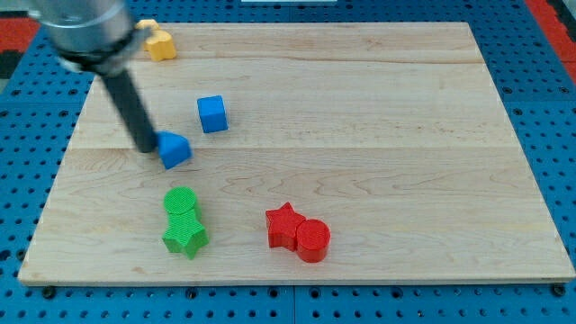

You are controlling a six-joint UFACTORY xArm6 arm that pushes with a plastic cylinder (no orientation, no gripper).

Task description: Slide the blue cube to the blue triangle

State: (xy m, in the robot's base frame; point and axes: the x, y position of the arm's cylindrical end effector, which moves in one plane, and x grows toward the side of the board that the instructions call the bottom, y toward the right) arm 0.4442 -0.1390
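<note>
The blue cube point(212, 113) sits on the wooden board point(360, 135) left of centre. The blue triangle point(175, 149) lies a little below and to the left of it, with a small gap between them. My tip point(146, 147) is at the triangle's left edge, touching or nearly touching it. The dark rod rises from there to the view's top left.
A yellow block point(159, 41) sits at the board's top left, partly behind the arm. A green cylinder point(181, 203) and a green star point(185, 237) stand together at the lower left. A red star point(283, 225) and a red cylinder point(313, 239) touch at bottom centre.
</note>
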